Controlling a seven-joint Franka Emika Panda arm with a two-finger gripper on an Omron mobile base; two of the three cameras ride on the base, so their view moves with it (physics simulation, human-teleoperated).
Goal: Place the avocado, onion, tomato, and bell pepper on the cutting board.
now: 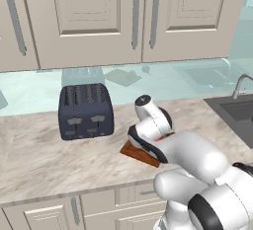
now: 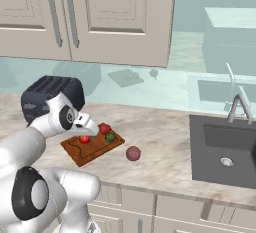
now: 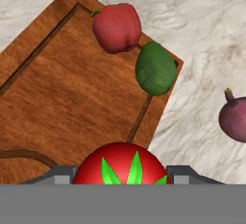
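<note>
Marble surface (image 2: 165,127) carries toaster (image 1: 85,110) at back left, sink (image 2: 225,149) at right; board (image 3: 72,103) lies angled on surface beside toaster; pepper (image 3: 116,27) sits at board's far edge, touching avocado (image 3: 155,68) beside it, both on board near its corner; onion (image 3: 235,119) off board, on bare surface just beside that corner; tomato (image 3: 122,166) sits over board, pinched between fingers of tool (image 3: 122,177); tool closed on tomato.
</note>
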